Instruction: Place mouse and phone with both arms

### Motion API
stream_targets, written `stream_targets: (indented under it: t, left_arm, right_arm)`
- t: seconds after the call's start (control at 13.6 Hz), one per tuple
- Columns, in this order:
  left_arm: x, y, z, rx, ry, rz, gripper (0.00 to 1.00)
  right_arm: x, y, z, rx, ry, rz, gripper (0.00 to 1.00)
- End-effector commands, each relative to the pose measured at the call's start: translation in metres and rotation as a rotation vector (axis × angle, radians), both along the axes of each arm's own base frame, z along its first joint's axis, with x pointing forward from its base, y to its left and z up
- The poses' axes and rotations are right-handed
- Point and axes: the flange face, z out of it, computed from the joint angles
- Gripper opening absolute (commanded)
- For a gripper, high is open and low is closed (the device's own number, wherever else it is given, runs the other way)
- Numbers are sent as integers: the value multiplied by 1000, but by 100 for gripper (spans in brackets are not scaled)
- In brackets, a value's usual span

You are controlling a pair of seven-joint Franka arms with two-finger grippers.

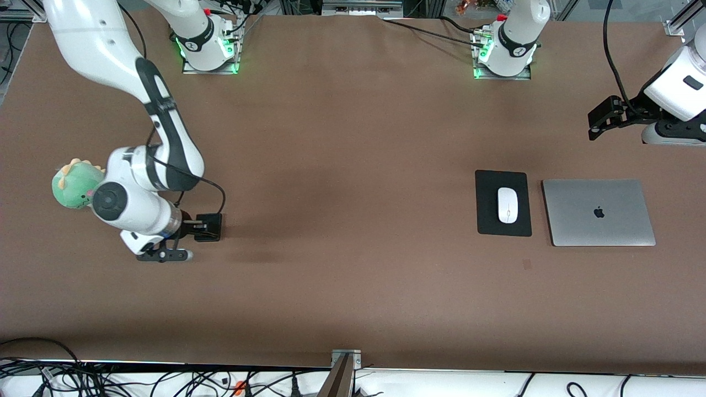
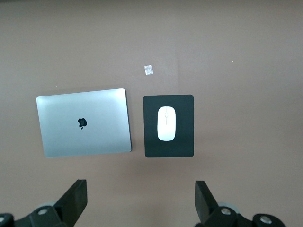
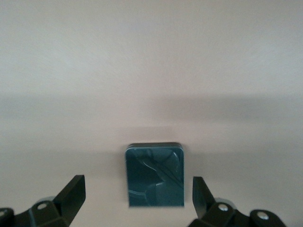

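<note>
I judge the mouse half done: it lies on the black mat at centre right of the front frame, beside the laptop. My left gripper waits in the air at upper right, jaws wide and empty. The phone remains. It sits on the table at lower left, below the parted jaws of my right gripper, not clamped.
</note>
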Motion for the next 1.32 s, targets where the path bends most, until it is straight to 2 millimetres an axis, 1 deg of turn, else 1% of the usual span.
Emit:
stream_targets:
  t: [0.0,0.15,0.22,0.37,0.44,0.51,0.59,0.66,0.73,0.81,0.95,1.1,1.25]
  left_arm:
    - [1,-1,6,-16,2,10,100]
    - [1,0,6,-16,2,10,100]
    - [1,-1,6,-18,2,10,100]
    - [1,-4,6,-18,3,5,100]
    - [1,-5,6,-16,3,4,100]
    - [1,-6,5,-16,5,2,100]
    - [2,-6,4,-18,5,2,100]
    - [2,-6,4,-16,6,2,100]
    - [2,-6,4,-16,6,2,100]
    - [1,-6,5,-16,5,2,100]
    - [1,-6,5,-18,5,4,100]
    - [2,-3,5,-18,5,7,100]
    - [2,-2,4,-18,6,9,100]
  right_arm:
    - [-30,-2,119,31,-21,-31,100]
    - [-60,-7,192,39,-17,-28,100]
    - [-76,-10,221,38,-10,-42,100]
    - [-102,-20,267,27,-17,-52,100]
    - [-111,-23,283,10,-26,-40,100]
    - [-114,-25,301,8,-50,-34,100]
    - [-115,-31,313,5,-43,-41,100]
    - [-116,-38,318,0,-19,-50,100]
    - [-115,-45,318,-1,-14,-56,100]
    - [-113,-47,319,-2,-22,-63,100]
    - [-110,-50,328,-11,-42,-65,100]
    - [-108,-49,325,-33,-35,-53,100]
    - [-108,-47,327,-92,-45,10,100]
